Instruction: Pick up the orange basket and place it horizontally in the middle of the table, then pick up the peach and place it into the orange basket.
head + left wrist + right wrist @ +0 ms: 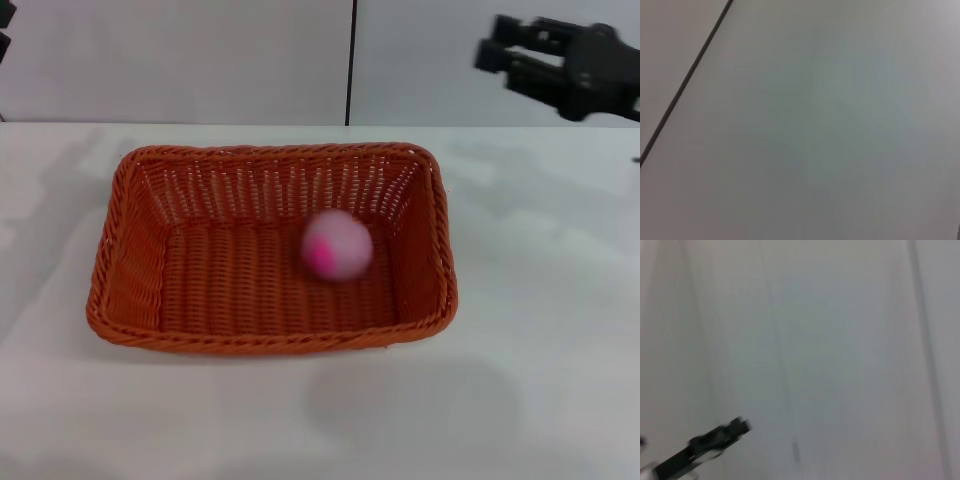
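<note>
The orange basket (270, 245) lies lengthwise across the middle of the white table (540, 330) in the head view. The peach (337, 245), pale pink with a magenta patch, is inside it, right of centre on the woven floor, and looks blurred. My right gripper (492, 42) hangs high at the back right, well clear of the basket, open with nothing between its fingers. Only a dark sliver of my left gripper (4, 30) shows at the top left edge. Neither wrist view shows the basket or the peach.
A pale wall with a dark vertical seam (351, 60) runs behind the table. The left wrist view shows only a plain surface with a dark line (685, 85). A dark arm-like part (710, 445) crosses a corner of the right wrist view.
</note>
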`<act>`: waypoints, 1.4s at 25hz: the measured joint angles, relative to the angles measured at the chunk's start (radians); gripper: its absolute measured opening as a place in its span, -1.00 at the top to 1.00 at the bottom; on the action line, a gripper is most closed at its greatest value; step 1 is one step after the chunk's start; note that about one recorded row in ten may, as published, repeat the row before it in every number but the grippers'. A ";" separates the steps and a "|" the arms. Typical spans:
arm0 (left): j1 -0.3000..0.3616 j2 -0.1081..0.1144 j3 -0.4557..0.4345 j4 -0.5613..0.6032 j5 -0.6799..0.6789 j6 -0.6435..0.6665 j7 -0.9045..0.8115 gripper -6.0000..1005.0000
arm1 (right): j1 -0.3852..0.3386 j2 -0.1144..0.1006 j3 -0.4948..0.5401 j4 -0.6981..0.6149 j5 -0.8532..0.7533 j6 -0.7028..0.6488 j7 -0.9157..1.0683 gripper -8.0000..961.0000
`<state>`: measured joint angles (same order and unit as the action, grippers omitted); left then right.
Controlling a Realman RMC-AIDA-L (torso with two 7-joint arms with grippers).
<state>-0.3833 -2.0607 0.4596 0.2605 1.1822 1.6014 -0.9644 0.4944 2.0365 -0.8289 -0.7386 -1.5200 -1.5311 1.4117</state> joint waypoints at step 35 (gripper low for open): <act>0.038 -0.007 -0.045 -0.204 -0.003 0.093 0.238 0.07 | -0.131 0.035 0.845 0.438 0.155 0.030 -0.689 0.05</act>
<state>-0.3457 -2.0678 0.4149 0.0566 1.1794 1.6939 -0.7265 0.3635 2.0717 0.0164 -0.3010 -1.3654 -1.5014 0.7231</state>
